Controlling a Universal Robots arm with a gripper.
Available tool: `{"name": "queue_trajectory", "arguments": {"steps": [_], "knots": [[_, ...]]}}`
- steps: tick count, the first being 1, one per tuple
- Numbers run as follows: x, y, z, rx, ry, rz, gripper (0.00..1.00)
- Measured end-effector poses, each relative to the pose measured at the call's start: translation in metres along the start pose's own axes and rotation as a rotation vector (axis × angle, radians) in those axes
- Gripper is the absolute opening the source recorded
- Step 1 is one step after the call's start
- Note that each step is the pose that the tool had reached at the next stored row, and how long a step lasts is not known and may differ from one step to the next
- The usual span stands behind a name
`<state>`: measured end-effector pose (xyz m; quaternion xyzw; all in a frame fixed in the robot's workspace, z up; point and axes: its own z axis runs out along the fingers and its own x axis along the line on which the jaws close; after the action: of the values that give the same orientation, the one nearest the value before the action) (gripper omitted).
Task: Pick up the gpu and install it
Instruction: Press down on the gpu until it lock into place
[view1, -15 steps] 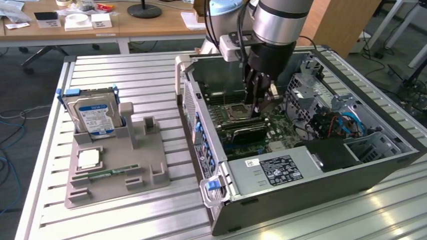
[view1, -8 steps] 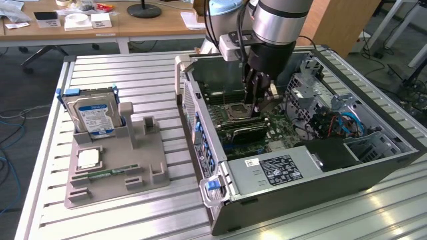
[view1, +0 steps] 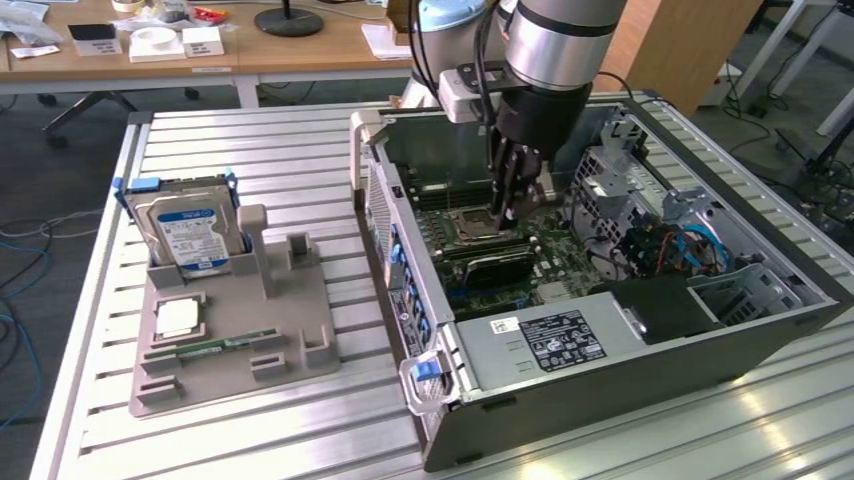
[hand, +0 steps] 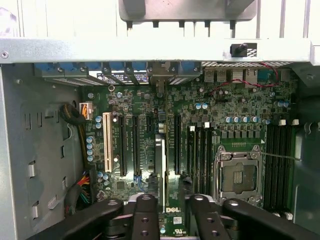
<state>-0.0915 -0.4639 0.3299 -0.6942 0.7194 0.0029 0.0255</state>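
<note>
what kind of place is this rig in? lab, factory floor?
Probably a robotics lab or workshop in an office-like room. An opened computer case lies on a slatted metal table beside a grey parts holder with a hard drive; wooden desks with clutter stand behind.

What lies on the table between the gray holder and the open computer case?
Nothing; the exterior view shows bare slatted table between gray holder and computer case.

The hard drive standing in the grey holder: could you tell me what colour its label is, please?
Blue and white, on the hard drive; clearest in the exterior view.
</note>
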Motion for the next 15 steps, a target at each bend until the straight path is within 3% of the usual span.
{"name": "queue_trajectory", "arguments": {"steps": [5,15], "knots": [[0.0000,0.0000,0.0000,0.0000,0.0000,0.000,0.11],[0.0000,0.0000,0.0007,-0.0001,0.0000,0.000,0.11]]}}
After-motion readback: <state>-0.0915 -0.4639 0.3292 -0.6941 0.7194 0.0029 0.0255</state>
